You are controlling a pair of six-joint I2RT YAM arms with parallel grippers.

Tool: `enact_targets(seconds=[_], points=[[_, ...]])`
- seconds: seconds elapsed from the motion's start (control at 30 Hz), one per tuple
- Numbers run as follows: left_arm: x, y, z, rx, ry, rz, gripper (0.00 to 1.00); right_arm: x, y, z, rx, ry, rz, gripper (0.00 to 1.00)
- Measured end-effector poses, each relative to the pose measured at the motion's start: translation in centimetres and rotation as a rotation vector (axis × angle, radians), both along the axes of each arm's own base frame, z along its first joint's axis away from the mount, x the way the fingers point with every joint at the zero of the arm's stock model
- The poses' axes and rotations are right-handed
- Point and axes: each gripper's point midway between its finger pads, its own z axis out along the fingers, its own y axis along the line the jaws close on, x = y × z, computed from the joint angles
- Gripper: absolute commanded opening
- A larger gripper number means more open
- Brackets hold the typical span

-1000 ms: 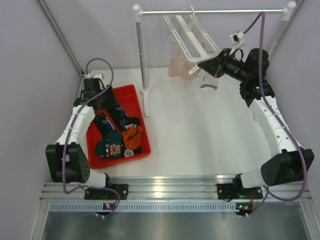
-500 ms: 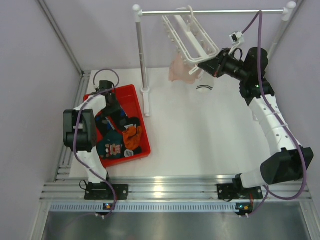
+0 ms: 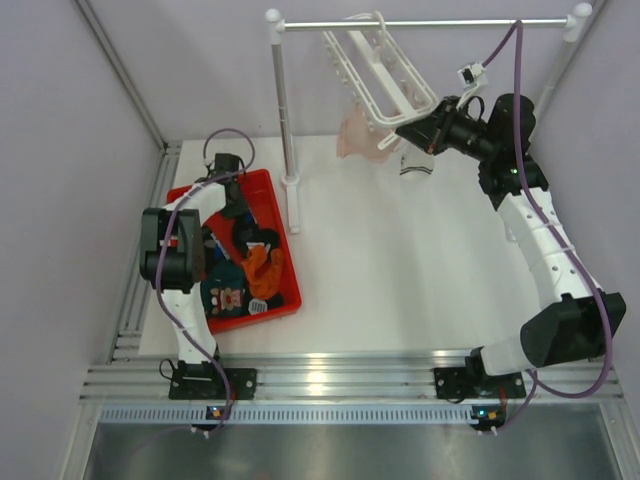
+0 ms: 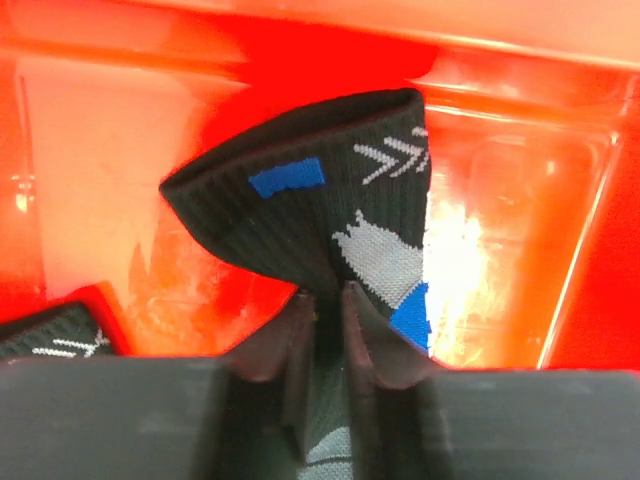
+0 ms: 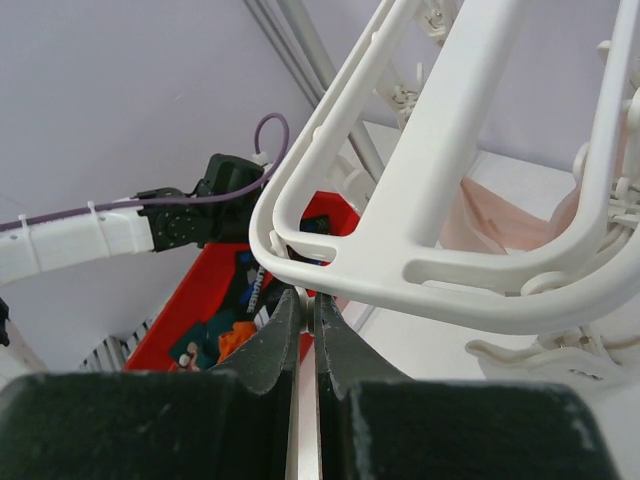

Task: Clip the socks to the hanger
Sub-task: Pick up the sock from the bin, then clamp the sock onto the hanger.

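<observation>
Socks lie heaped in a red bin at the left of the table. An orange sock and a dark teal sock with a cartoon face show from above; the others overlap and are hard to tell apart.

The left tool is down at the bin's far end, jaws narrow, pinching a fold of a black sock with blue and white patches. Its cuff stands up past the fingertips, and its lower part is hidden behind the fingers. From above, the arm covers this grasp.

The hanger hangs tilted from the rail. A pale pink cloth and a white sock dangle under it, and their clips cannot be made out.

The right tool sits at the frame's lower corner, jaws almost closed. They pinch the frame.
</observation>
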Motion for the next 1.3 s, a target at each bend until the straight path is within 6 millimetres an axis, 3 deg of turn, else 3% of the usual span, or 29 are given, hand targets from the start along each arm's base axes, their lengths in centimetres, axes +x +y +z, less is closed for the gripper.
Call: enact_targets(seconds=[0.13, 0.23, 0.3, 0.53, 0.63, 0.77, 1.13, 1.3], points=[[-0.2, -0.1, 0.8, 0.009, -0.013, -0.039, 0.0, 0.0, 0.0, 0.0, -0.003, -0.003, -0.001, 0.0], [-0.9, -0.2, 2.9, 0.02, -0.043, -0.096, 0.0, 0.0, -0.1, 0.0, -0.005, -0.005, -0.001, 0.0], [-1.0, -0.5, 5.9, 0.021, -0.112, -0.144, 0.0, 0.1, -0.1, 0.0, -0.005, -0.005, -0.002, 0.0], [-1.7, -1.7, 19.2, 0.065, -0.475, -0.302, 0.0, 0.1, -0.2, 0.0, -0.004, -0.005, -0.004, 0.0], [-2.8, -2.5, 21.9, 0.086, -0.569, -0.391, 0.0, 0.1, -0.2, 0.0, -0.002, -0.004, -0.001, 0.0], [-4.3, -3.9, 23.2, 0.129, -0.646, -0.561, 0.0, 0.0, -0.2, 0.0, -0.002, -0.003, 0.003, 0.0], [-9.8, -12.7, 30.5, 0.239, -0.978, -1.321, 0.0, -0.2, 0.0, 0.5, 0.007, -0.021, 0.019, 0.0], [-13.0, -19.0, 33.1, 0.318, -1.079, -1.69, 0.0, -0.2, 0.0, 0.6, 0.01, -0.021, 0.021, 0.0]])
